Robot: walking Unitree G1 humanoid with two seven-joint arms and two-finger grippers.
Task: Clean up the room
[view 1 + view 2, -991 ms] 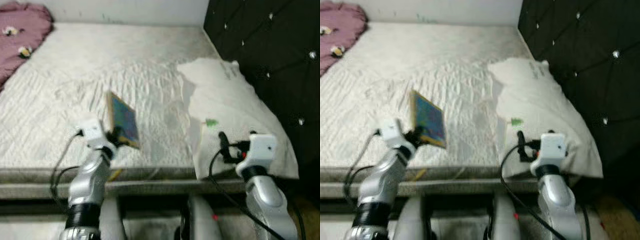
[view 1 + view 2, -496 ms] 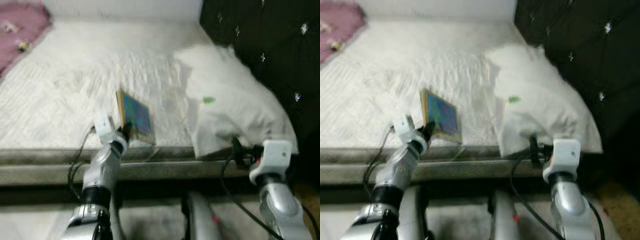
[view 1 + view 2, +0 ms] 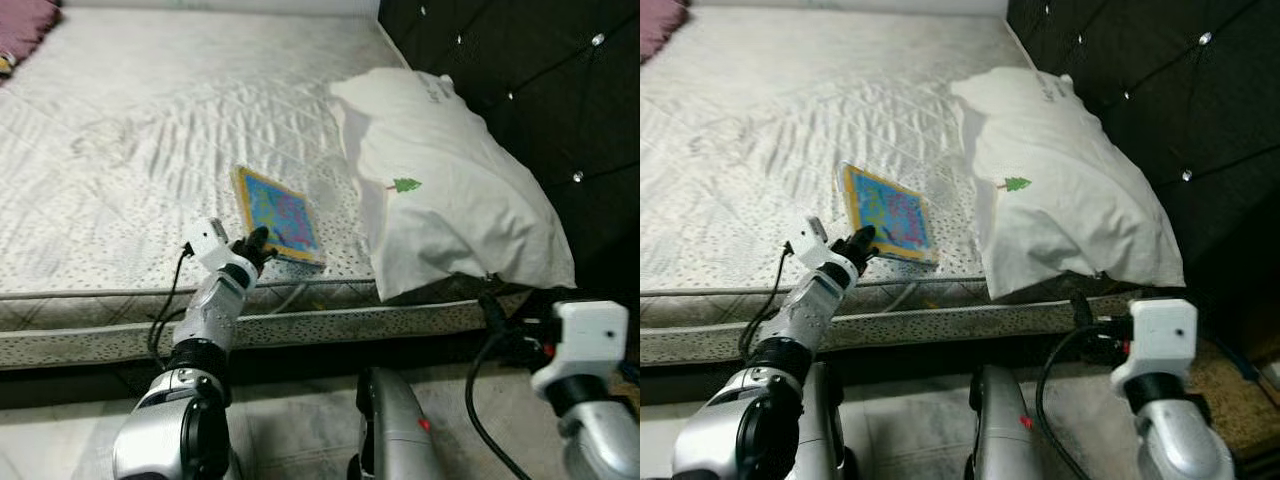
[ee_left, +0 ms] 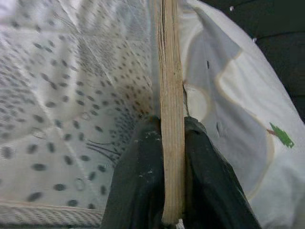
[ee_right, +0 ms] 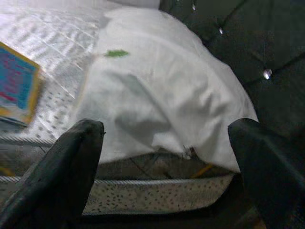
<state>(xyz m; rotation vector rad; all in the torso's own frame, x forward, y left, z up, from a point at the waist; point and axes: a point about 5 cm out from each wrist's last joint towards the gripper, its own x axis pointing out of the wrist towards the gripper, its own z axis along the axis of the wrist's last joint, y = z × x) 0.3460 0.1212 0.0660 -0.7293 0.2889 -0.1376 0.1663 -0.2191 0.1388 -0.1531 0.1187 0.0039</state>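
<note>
Left gripper (image 3: 256, 243) pinches the book (image 3: 279, 214) at its near edge, book low on the mattress (image 3: 120, 150) beside the pillow (image 3: 450, 200). Left wrist cam: fingers (image 4: 143, 181) clamp its page edge. Probably mid-placement. Right wrist cam: right gripper (image 5: 167, 167) spread wide, holding nothing, near the bed edge.

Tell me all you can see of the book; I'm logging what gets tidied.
The book is thin and flat, with a blue patterned cover edged in yellow and pale page edges. It lies near the mattress front edge, beside the white pillow. The left gripper is shut on its near edge.
</note>
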